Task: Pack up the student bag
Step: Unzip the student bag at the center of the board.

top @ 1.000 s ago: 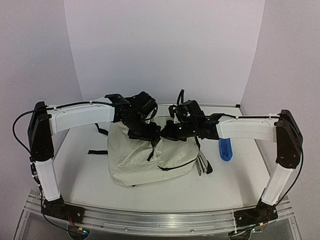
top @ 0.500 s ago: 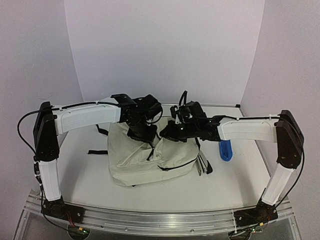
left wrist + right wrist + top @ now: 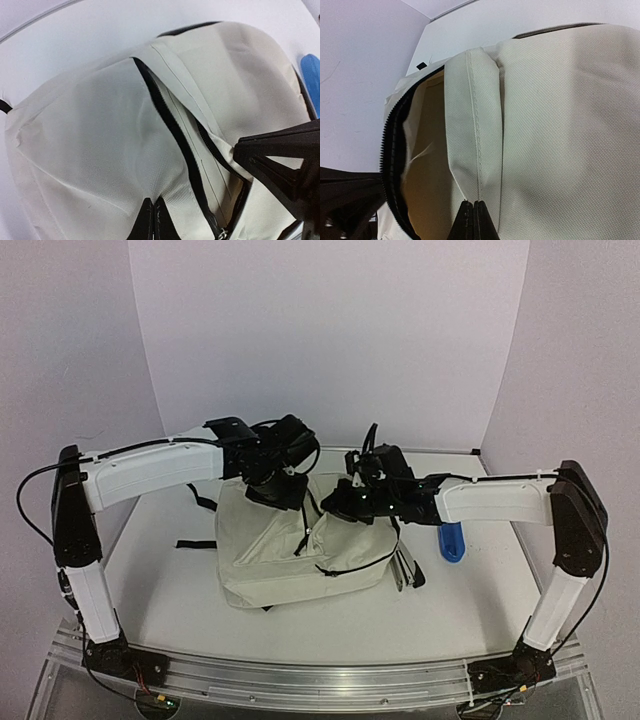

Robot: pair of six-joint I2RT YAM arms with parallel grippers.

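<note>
The student bag [image 3: 290,560], cream with black zippers, lies mid-table between both arms. My left gripper [image 3: 289,501] is shut, pinching a fold of the bag's fabric [image 3: 90,130] just left of the black zipper [image 3: 170,130]. My right gripper [image 3: 329,508] is shut on the bag's stitched flap edge [image 3: 472,130] on the other side of the opening. Between the two grips the zipper mouth [image 3: 395,150] gapes, showing a tan inside. The left gripper [image 3: 153,220] and right gripper [image 3: 473,220] show only their closed tips. The bag's top is pulled up off the table.
A blue object [image 3: 452,539] lies on the table right of the bag, under the right forearm, and also shows in the left wrist view as a blue object [image 3: 312,75]. Black straps [image 3: 195,543] trail left of the bag, and a buckle [image 3: 408,572] lies at its right. Walls stand close behind.
My left gripper has shut on the bag's fabric and risen, lifting that side. The right gripper stayed shut on its flap and shifted slightly; the opening has widened.
</note>
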